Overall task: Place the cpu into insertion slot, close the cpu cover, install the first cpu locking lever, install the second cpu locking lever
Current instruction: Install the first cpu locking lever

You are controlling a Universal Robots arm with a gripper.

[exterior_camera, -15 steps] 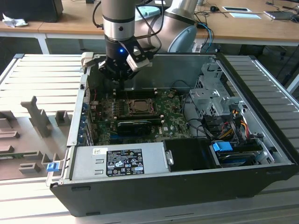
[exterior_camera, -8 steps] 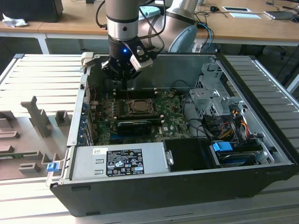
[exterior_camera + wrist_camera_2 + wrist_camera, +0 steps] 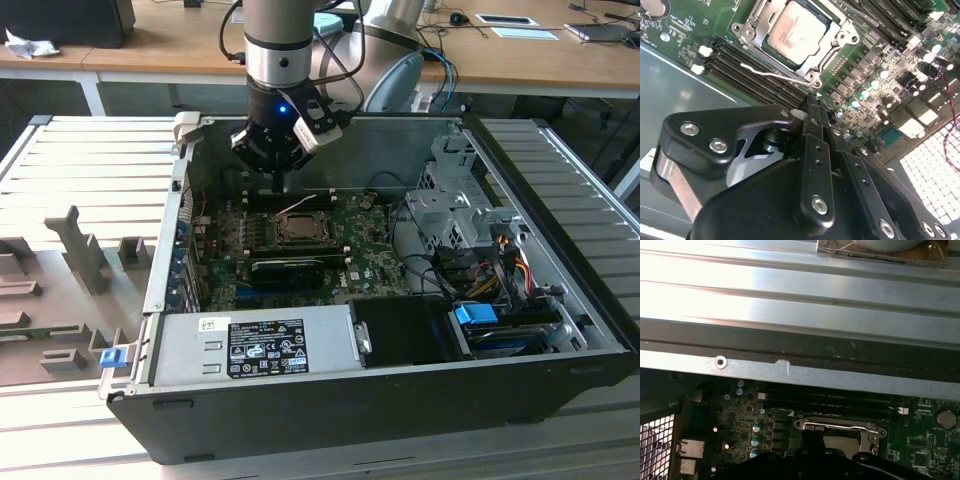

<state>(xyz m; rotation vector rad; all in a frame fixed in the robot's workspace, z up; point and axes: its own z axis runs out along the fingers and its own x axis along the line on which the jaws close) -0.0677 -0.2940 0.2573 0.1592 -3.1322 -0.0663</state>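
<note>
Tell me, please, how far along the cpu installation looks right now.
The cpu already sits in the insertion slot, and the cpu cover lies flat around it. A wire locking lever sticks up at an angle from the socket; it is not hooked down. The gripper hangs just above the motherboard next to the socket, jaws together, holding nothing. Confirmed locking of both levers remains.

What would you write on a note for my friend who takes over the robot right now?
Gripper: fingers pressed together, holding nothing, hovering over the green motherboard just beside the insertion slot.
Cpu: already sitting in the slot.
Cpu cover: down around the chip, its window framing the metal top.
Locking lever: one thin wire lever sticks up and away from the socket; it is not latched.
Done: chip placed, cover looks closed.
Left: the locking levers, as far as can be seen.
</note>
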